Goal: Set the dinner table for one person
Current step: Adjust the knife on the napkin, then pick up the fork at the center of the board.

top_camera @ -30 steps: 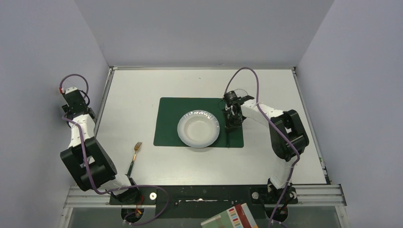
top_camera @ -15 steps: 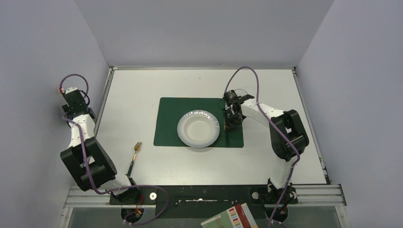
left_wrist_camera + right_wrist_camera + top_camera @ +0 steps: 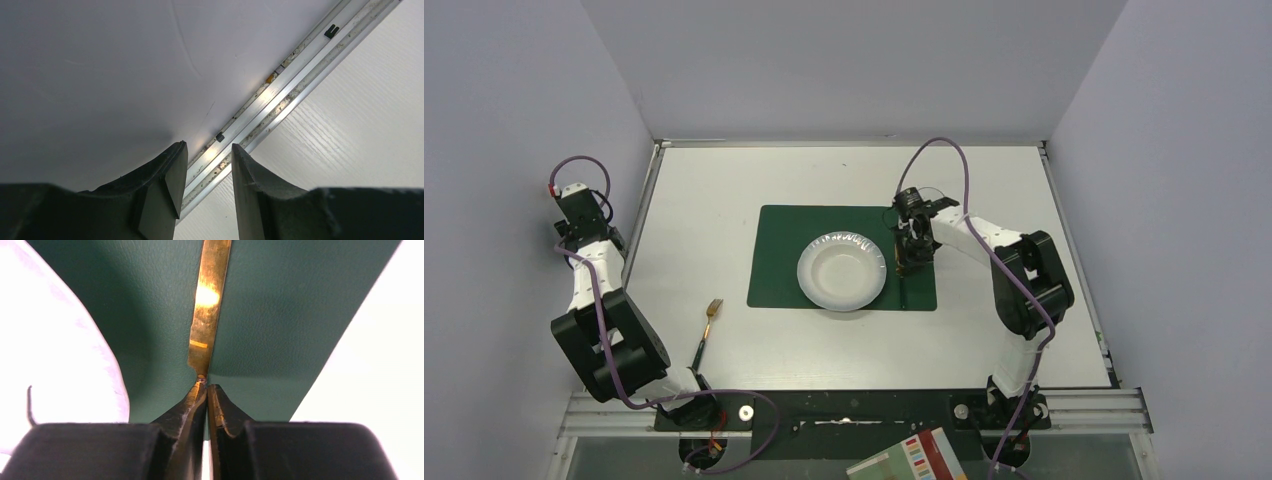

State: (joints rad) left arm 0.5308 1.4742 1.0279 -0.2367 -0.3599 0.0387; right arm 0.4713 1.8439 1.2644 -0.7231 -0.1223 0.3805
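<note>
On the white dinner table (image 3: 704,200) lies a dark green placemat (image 3: 779,255) with a white plate (image 3: 842,274) on it. A gold knife (image 3: 207,305) lies on the mat just right of the plate, its dark handle (image 3: 904,297) toward the near side. My right gripper (image 3: 205,385) is low over the mat, its jaws shut at the narrow neck between blade and handle. Off the mat, near the table's front left, a fork (image 3: 709,320) with a gold head rests. My left gripper (image 3: 206,145) hangs open and empty at the table's left rim (image 3: 280,95).
Grey walls enclose the table on three sides. The left arm is folded back against the left wall. A book with coloured stripes (image 3: 914,460) sits below the table's near edge, between the arm bases.
The right gripper has shifted slightly toward the far side along the knife. The left arm, plate and fork have not moved.
</note>
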